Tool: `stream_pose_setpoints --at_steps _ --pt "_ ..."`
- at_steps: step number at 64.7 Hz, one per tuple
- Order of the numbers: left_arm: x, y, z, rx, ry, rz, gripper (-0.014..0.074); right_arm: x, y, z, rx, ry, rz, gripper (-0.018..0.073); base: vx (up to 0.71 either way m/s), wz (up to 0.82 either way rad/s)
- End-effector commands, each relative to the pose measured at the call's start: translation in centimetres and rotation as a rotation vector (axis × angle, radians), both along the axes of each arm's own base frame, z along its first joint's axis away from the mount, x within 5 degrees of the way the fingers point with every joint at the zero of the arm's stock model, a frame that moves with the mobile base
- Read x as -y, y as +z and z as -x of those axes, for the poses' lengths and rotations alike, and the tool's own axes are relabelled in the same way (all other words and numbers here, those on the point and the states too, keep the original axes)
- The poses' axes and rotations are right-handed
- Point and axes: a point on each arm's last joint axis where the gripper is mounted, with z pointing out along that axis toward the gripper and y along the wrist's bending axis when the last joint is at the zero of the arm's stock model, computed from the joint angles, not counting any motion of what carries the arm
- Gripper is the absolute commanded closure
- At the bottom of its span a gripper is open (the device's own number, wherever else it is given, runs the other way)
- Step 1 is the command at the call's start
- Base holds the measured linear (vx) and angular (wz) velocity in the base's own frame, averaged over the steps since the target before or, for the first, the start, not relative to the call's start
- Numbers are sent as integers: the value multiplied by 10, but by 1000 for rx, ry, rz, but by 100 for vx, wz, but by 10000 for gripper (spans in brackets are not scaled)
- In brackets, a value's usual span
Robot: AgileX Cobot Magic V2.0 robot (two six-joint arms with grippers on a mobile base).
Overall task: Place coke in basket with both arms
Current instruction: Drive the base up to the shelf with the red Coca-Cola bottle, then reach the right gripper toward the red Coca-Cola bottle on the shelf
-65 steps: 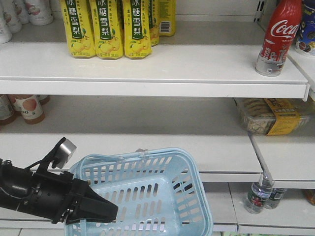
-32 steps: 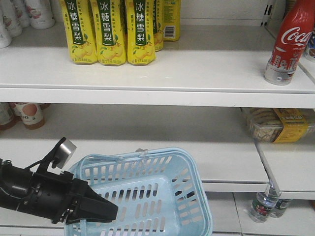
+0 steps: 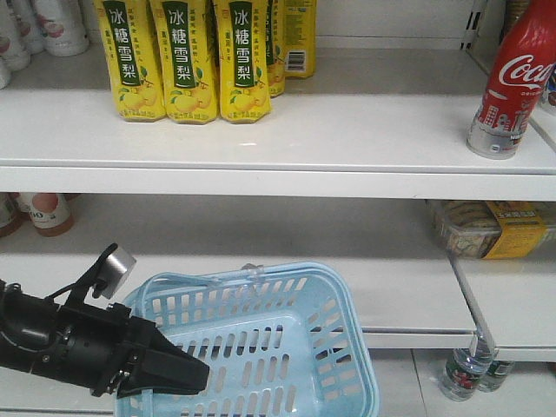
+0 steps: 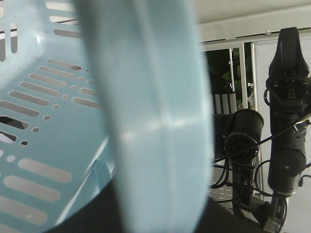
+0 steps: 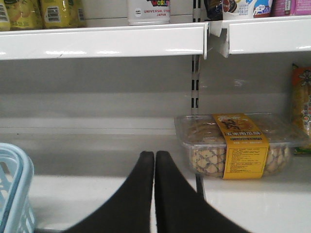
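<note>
The coke (image 3: pixel 511 85) stands upright at the right end of the top shelf, red label above a silvery band. Its silvery lower band also shows at the top of the right wrist view (image 5: pixel 148 11). The light blue basket (image 3: pixel 346 323) hangs tilted in front of the lower shelves. My left gripper (image 3: pixel 178 375) is shut on the basket's near left rim. In the left wrist view that rim (image 4: pixel 146 121) fills the frame between the jaws. My right gripper (image 5: pixel 154 156) is shut and empty, low in front of the middle shelf, well below the coke.
Yellow pear-drink bottles (image 3: pixel 187 61) stand at the top shelf's left. A clear biscuit box with a yellow label (image 5: pixel 233 145) lies on the middle shelf, right of my right gripper. Water bottles (image 3: pixel 465 369) stand low right. The right arm (image 4: pixel 286 121) shows beyond the basket.
In the front view the shelves and the coke have slid down and the coke a little right. The left gripper and the basket keep their place in the frame.
</note>
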Motion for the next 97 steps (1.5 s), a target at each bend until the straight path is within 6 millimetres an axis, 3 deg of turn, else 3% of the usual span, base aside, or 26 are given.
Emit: stream_pose_setpoints --at_steps 1,97 --pt "4 19 1 38 1 97 603 0 4 1 78 -6 0 568 4 -1" --pt "4 19 1 38 1 97 603 0 4 1 78 -6 0 568 2 0"
